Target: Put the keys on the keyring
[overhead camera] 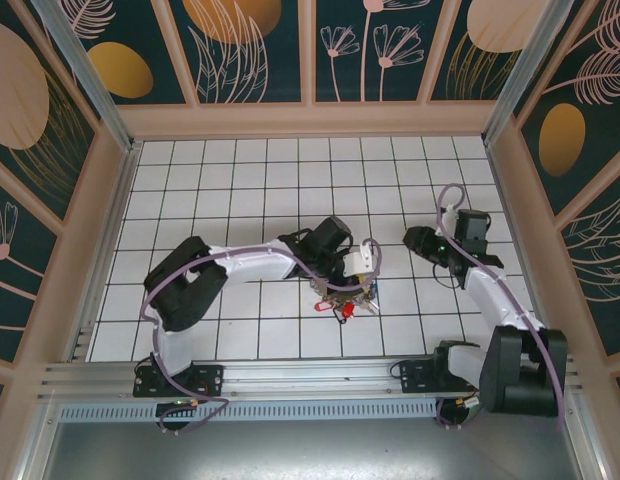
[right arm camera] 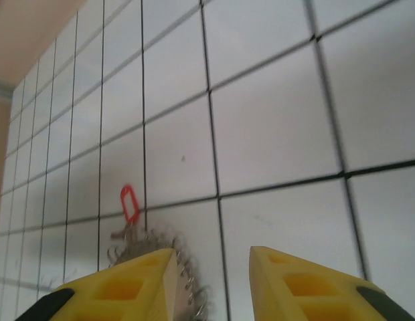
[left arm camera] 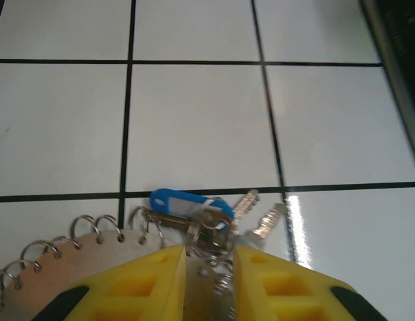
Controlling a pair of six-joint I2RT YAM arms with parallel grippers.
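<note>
On the white tiled table point(overhead camera: 250, 190), the left gripper point(left arm camera: 209, 251), its jaws slightly parted, is at the keys point(left arm camera: 247, 204) and keyring point(overhead camera: 350, 298) near the centre, while the right gripper point(right arm camera: 211, 253), spread and empty, is off to the right.

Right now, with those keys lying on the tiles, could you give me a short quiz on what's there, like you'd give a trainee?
1. True or false: a blue tag lies beside the silvery keys, just ahead of the left tool.
2. In the right wrist view, what colour is the tag lying ahead of the right tool? A green, B red, C yellow.
3. What sits between the right tool's two yellow fingers?

Key: 1 true. 2 B. 3 nothing; the bare tiled table shows through the gap.
</note>
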